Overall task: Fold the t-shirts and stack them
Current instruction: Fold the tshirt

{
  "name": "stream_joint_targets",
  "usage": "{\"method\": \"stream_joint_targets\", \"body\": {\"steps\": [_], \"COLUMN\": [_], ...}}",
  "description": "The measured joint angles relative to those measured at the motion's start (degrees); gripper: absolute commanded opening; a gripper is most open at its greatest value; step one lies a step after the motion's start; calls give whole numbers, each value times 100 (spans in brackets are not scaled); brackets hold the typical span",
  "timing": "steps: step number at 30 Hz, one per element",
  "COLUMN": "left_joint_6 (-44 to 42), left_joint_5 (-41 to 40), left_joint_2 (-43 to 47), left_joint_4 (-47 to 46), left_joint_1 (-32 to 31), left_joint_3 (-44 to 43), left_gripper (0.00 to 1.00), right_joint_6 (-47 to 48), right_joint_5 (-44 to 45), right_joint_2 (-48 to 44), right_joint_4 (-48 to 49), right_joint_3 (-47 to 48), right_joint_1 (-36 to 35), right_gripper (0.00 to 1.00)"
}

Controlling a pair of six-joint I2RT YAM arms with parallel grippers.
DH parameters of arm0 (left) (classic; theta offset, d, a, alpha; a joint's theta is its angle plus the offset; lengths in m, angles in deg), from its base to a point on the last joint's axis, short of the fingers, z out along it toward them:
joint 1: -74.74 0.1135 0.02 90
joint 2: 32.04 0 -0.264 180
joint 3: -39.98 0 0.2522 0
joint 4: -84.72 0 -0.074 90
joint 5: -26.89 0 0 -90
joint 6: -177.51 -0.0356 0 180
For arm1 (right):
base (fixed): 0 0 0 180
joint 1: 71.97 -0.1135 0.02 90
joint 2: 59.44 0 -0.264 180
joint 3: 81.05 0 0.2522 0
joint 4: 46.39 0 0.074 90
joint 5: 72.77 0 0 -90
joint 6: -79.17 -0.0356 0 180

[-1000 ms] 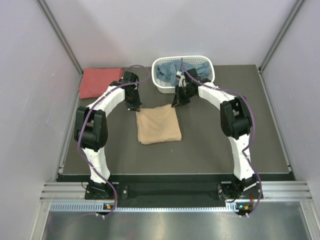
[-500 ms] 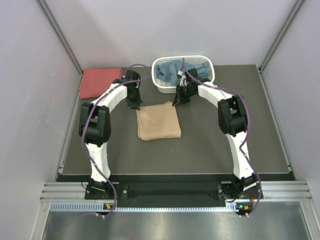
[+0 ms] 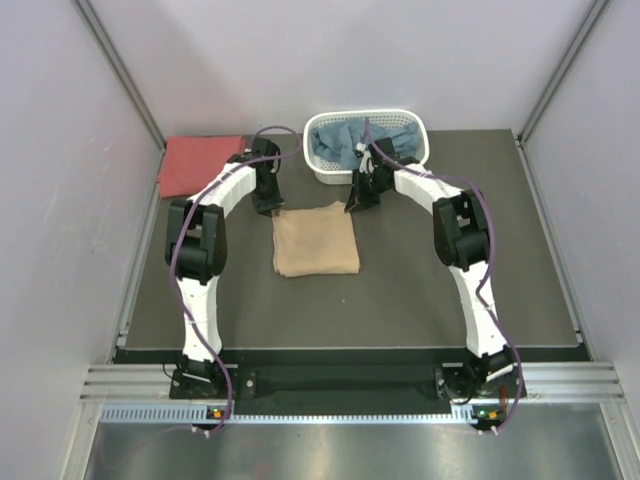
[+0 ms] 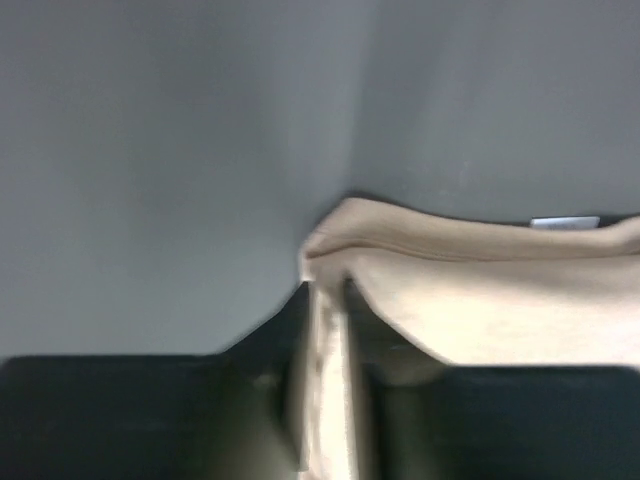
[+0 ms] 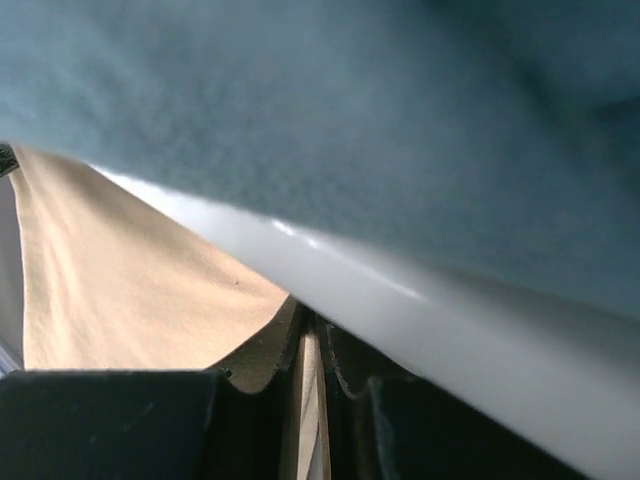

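The right gripper pinches the tan t-shirt (image 3: 316,240), folded on the table (image 3: 450,280).
You see the left gripper (image 3: 268,207) opening at one far corner and the right gripper (image 3: 357,204) closed narrow on the other, blurred close up. The basket (image 5: 400,300) rim and blue t-shirt (image 5: 350,100) block most of the right wrist view.

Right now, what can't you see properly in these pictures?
- Top view: the fingertips of the left gripper and right gripper, hidden under their own wrists at the far corners of the tan t-shirt.
- Top view: how many shirts the white basket holds; the dusty blue t-shirt is bunched up.
- Right wrist view: the upper and right part of the scene, blocked by the blurred basket rim and blue cloth.
- Left wrist view: the white tag, too blurred to read.
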Motion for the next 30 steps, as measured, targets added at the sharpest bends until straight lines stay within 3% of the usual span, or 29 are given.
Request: {"method": "stream_joint_targets", "body": {"steps": [3,6,9,13,20,25,30], "left_joint_6": [-52,-52,-52,11,483,935,1331], "left_joint_5": [-131,-173,-98,393,1825,2634,3021], "left_joint_2": [4,76,358,1067,2524,2728,2732], "left_joint_4": [37,164,341,367,-284,-894,-1233], "left_joint_1": [46,85,109,103,-308,-723,-817], "left_joint_3": [-39,-39,-37,149,1720,2959,3729], "left_gripper": [45,48,47,35,18,13,13], "right_joint_6": [0,15,98,247,313,190,50], "right_joint_5": [144,328,557,745,72,-1113,-1775], "right_joint_2": [0,0,-37,-243,-1593,-2564,-2544], "right_joint_4": [-138,-378,-658,-1036,-1012,-522,-315], "right_joint_3": [109,251,337,323,-920,-2415,-2938], "right_joint_1": [0,2,2,7,-166,-586,-946], "right_gripper": [13,24,31,36,31,22,12]}}
